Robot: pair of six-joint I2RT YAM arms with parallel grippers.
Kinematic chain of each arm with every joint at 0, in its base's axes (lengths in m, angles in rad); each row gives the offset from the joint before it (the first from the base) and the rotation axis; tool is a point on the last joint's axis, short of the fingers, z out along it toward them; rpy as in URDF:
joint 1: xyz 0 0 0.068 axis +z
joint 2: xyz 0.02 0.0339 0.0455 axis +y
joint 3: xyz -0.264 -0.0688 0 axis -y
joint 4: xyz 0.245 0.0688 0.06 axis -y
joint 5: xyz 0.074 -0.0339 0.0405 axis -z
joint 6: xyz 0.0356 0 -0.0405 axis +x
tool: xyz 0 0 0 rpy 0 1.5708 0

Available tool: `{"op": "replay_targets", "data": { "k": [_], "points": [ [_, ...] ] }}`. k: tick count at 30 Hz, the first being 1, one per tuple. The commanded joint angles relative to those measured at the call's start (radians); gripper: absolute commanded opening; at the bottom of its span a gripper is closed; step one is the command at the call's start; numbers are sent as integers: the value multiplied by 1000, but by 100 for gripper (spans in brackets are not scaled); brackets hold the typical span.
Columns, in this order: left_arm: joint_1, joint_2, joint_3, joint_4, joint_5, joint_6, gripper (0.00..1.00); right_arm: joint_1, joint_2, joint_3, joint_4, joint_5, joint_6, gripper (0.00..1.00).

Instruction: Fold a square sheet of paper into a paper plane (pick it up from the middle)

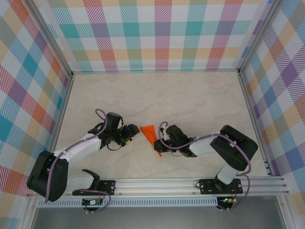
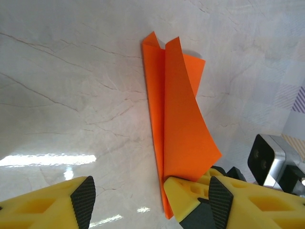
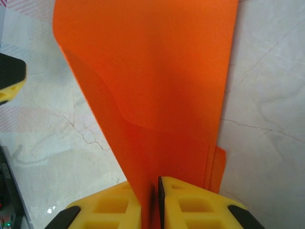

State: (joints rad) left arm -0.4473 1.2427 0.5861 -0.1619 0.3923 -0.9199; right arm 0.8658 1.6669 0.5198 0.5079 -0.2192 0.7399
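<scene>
Orange paper (image 1: 149, 134), folded narrow and pointed, 1 flap raised, its pointed end pinched in right gripper (image 3: 155, 191). Left gripper (image 1: 129, 136), fingers spread, faces right gripper just beyond the paper.

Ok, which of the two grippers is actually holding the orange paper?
The right gripper: its jaws are closed on the paper at its narrow end. The left gripper stands open beside it, gripping nothing.
</scene>
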Motion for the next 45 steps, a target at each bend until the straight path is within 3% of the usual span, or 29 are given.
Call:
{"op": "replay_targets", "data": {
  "k": [1,10,20,35,45],
  "points": [
    [-27,26,7,61,46,7,64,17,92,9,-86,-45,52,17],
    [-91,160,58,240,97,3,55,17,88,41,-183,-38,42,17],
    [-110,282,109,382,121,-22,56,16,76,70,-244,-32,28,19],
    [-113,345,117,379,117,11,56,17,9,98,-299,-23,59,29],
    [-113,340,121,358,117,21,56,13,-31,96,-292,-32,91,29]
  ]
}}
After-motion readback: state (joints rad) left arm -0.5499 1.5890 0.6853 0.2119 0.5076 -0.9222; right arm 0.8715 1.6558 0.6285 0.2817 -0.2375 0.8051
